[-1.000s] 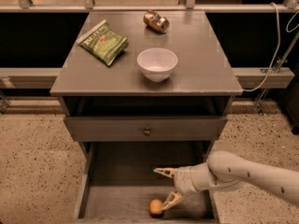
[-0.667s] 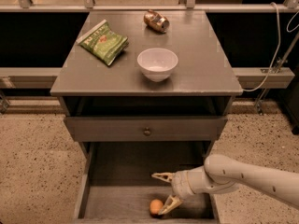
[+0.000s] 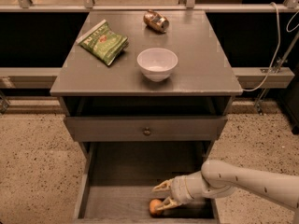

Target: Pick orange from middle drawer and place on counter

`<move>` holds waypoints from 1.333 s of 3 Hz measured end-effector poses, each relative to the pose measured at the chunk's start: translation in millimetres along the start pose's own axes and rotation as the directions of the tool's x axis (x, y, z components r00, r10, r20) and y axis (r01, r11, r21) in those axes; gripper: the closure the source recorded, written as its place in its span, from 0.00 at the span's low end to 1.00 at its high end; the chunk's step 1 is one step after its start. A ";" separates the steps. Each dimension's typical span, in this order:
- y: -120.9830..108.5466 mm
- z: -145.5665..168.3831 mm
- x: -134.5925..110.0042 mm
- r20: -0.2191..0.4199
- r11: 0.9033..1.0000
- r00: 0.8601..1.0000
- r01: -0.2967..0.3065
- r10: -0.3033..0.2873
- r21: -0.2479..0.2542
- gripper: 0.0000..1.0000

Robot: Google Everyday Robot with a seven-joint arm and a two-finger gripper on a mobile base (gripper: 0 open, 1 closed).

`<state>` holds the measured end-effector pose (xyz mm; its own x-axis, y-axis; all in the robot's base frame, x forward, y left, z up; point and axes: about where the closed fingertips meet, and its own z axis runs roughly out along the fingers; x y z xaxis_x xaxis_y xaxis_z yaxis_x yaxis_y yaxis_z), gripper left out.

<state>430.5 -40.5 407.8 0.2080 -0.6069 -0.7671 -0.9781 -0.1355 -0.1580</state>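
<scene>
Grey middle drawer (image 3: pixel 122 200) holds the orange (image 3: pixel 155 207), just beside the pincer (image 3: pixel 163 195), fingers spread apart.

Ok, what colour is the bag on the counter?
The bag is green, per the camera view. The hand is open in the middle drawer, by the orange.

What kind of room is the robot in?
Probably a robot test area, not a home: a lone grey cabinet on speckled floor, a loose cable. The gripper, open, sits beside the orange in the middle drawer.

Green snack bag (image 3: pixel 103 42), white bowl (image 3: pixel 157 63), brownish can (image 3: pixel 156 21) seemingly on its side, speckled floor (image 3: pixel 32 162)
</scene>
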 end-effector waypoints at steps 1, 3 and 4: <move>2.2 2.5 10.0 0.001 1.000 1.000 -0.021 0.021 0.005 0.53; 3.9 4.4 10.9 0.005 1.000 1.000 -0.019 0.019 -0.006 0.41; 8.7 11.5 16.1 0.016 0.999 1.000 -0.012 0.013 -0.034 0.40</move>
<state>425.2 -42.4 386.9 0.1955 -0.5960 -0.7789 -0.9797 -0.1546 -0.1276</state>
